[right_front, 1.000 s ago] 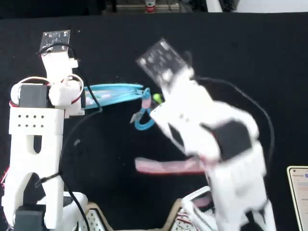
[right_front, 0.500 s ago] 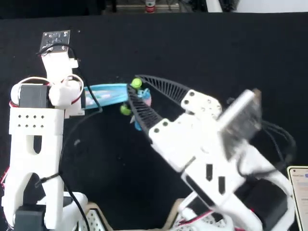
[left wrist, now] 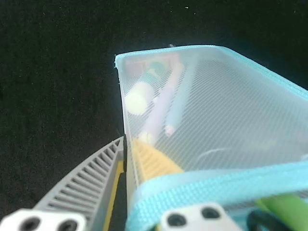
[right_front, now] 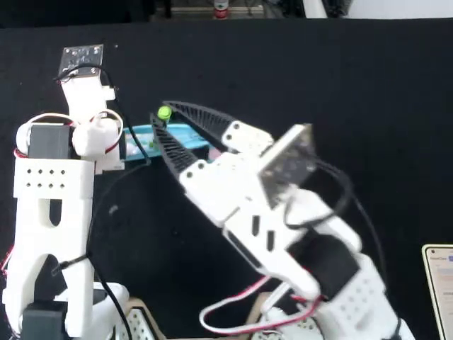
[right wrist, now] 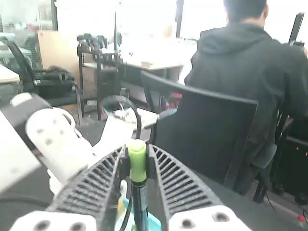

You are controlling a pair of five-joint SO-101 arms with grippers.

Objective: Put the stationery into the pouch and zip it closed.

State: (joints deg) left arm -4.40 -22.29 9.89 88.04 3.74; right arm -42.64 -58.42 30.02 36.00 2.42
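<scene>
**Table** (right_front: 354, 85): black surface carrying both arms.

**Pouch** (right_front: 184, 132): teal-edged, with translucent mesh walls. It lies at about 10 o'clock from the table's centre and runs out toward 3 o'clock from the left arm's wrist. Through the mesh in the left wrist view, the pouch (left wrist: 216, 110) shows pale stationery (left wrist: 161, 113) already inside, with a white round-ended piece among it.

**Left arm** (right_front: 56, 184): white, standing along the 9 o'clock side. The left gripper (left wrist: 124, 154) is clamped on the pouch's end edge, with one grey ribbed finger (left wrist: 86, 187) lying flat against the mesh wall.

**Right arm** (right_front: 283, 219): white, slanting up from 5 o'clock toward 10 o'clock. The right gripper (right_front: 159, 120) has black ribbed fingers and sits directly over the pouch.

**Pen** (right_front: 164, 112): green cap, dark barrel. In the right wrist view the right gripper (right wrist: 136, 154) is clenched on the pen (right wrist: 137, 161), which stands upright with its cap uppermost and the teal pouch (right wrist: 153, 225) just beneath.

**Flat white-faced item** (right_front: 439, 283): at the table's 4 o'clock edge, well apart from the pouch.
</scene>
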